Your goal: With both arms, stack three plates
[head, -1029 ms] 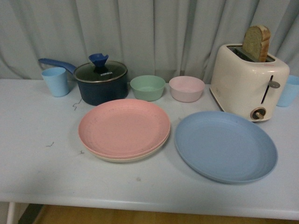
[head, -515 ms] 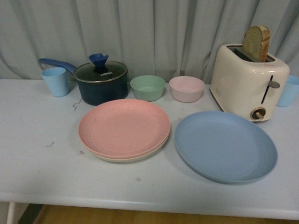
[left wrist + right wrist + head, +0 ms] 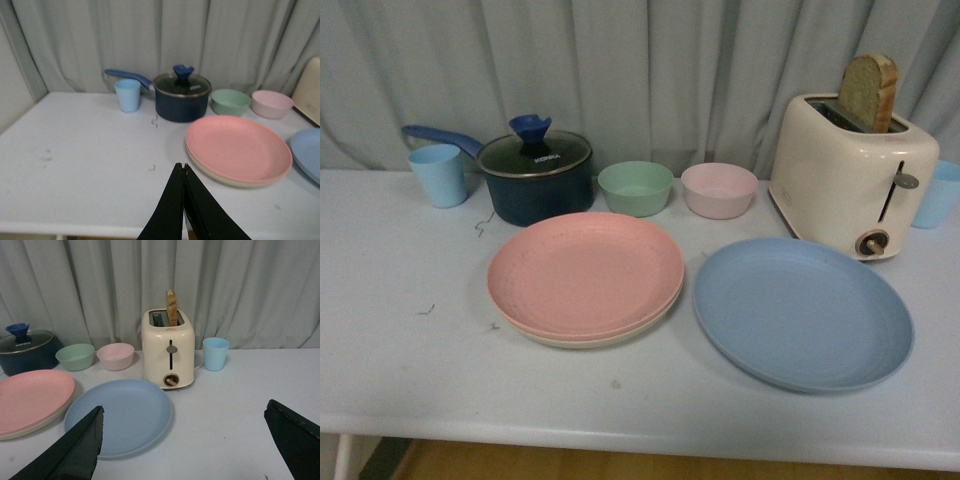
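Round matte pink plate (image 3: 585,270) sat atop beige plate (image 3: 590,343), beside blue plate (image 3: 803,312); left gripper (image 3: 184,169) jaws pressed together, right gripper (image 3: 184,412) jaws spread.

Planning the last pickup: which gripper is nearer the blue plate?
Right. The right gripper hangs open just short of the blue plate; the left gripper, shut, is near the pink plate, farther off.

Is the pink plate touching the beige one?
Touching. The front view shows the pink plate lying directly on the beige plate, whose rim peeks out along the near edge.
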Robot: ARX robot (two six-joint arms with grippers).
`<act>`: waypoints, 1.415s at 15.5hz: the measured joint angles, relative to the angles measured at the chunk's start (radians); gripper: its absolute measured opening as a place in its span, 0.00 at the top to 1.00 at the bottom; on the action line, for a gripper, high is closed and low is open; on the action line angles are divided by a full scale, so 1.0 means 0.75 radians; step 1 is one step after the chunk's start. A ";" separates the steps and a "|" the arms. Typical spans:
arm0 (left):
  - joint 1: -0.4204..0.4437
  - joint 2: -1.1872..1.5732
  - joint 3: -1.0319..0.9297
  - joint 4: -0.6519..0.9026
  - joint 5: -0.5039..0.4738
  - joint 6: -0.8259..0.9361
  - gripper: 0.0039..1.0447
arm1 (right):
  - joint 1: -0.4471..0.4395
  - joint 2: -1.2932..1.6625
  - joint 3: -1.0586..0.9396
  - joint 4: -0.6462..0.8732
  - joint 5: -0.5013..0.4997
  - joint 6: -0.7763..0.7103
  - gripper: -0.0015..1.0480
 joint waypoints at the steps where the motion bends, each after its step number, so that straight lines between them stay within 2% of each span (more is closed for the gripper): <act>1: 0.000 -0.097 0.000 -0.029 -0.002 0.000 0.99 | 0.000 0.000 0.000 -0.001 0.001 0.000 0.06; 7: 0.000 -0.099 -0.001 -0.034 -0.003 -0.001 0.97 | 0.000 -0.001 0.000 0.001 0.000 0.000 0.06; 14: 0.000 -0.099 -0.001 -0.033 -0.003 -0.001 0.25 | 0.000 -0.001 0.000 0.001 0.000 0.000 0.06; 17: 0.000 -0.099 -0.001 -0.034 -0.003 -0.001 0.15 | 0.000 -0.001 0.000 0.001 0.000 0.000 0.06; 18: 0.000 -0.099 -0.001 -0.033 -0.003 0.001 0.04 | 0.000 -0.001 0.000 0.001 0.000 0.000 0.06; 19: 0.000 -0.099 -0.001 -0.034 -0.003 0.000 0.07 | 0.000 -0.001 0.000 0.001 0.000 0.000 0.06; 22: 0.000 -0.099 -0.001 -0.033 -0.003 0.001 0.06 | 0.000 -0.001 0.000 0.001 0.000 0.000 0.06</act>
